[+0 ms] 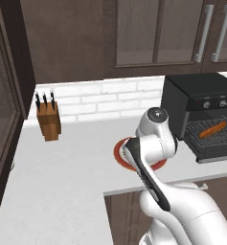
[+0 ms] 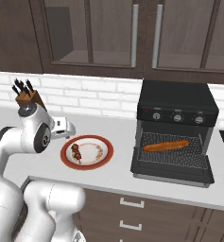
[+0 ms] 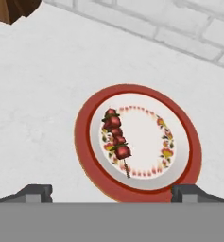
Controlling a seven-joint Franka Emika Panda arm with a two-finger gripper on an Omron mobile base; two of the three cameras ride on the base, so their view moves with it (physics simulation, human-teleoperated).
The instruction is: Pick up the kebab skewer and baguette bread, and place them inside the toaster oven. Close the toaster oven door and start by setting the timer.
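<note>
While our fingers hang spread wide and empty above the plate, we see the kebab skewer lying on the plate's white, flower-patterned centre: a thin stick threaded with dark red-brown chunks, its bare tip poking out at one end. That red-rimmed plate sits on the white bench, left of the toaster oven. On the oven's wire rack lies the baguette bread, long, slim and orange-brown, above the lowered toaster oven door.
</note>
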